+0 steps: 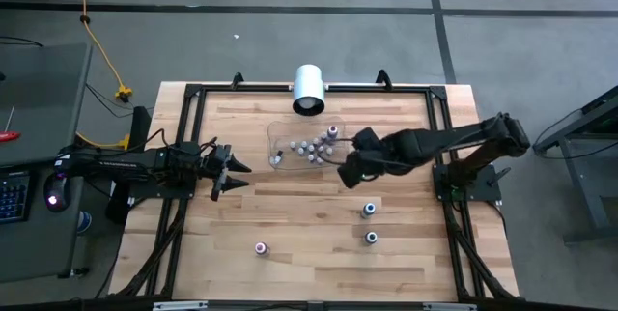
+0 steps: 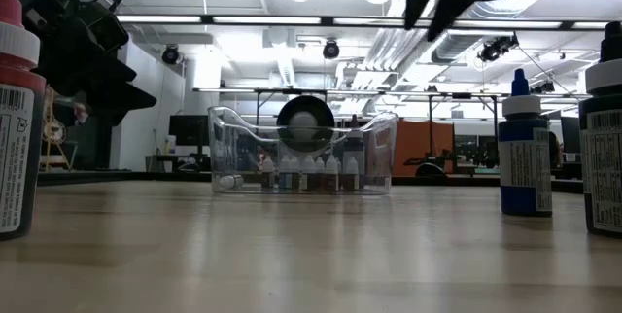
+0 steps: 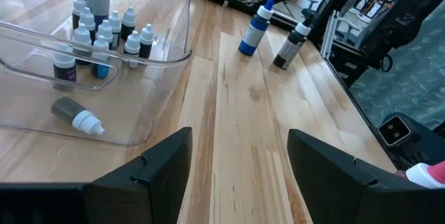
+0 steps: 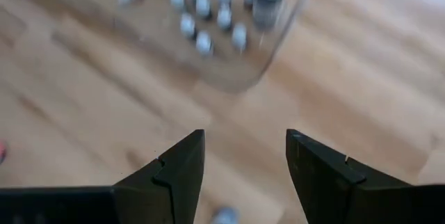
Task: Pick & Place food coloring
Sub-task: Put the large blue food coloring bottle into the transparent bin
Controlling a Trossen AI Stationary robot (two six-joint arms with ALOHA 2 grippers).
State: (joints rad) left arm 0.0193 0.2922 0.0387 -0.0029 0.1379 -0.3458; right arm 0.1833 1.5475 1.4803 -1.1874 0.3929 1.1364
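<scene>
One clear plastic tray (image 1: 280, 135) holds a cluster of about a dozen small dropper bottles (image 1: 311, 147), one lying on its side (image 3: 76, 114). Three larger bottles stand loose on the table: one blue-capped (image 1: 369, 210) (image 1: 372, 239), one black-capped, one pink (image 1: 260, 248). One white cylinder (image 1: 309, 89). Two grippers (image 1: 230, 169) (image 1: 346, 174).

Cluster of small bottles (image 1: 311, 147) inside tray (image 1: 276, 135), cylinder (image 1: 308, 90) behind tray at table's (image 1: 290, 214) far edge, three loose bottles (image 1: 369, 211) on near half, left gripper (image 1: 232, 170) left of tray, right gripper (image 1: 348, 168) just right of it
</scene>
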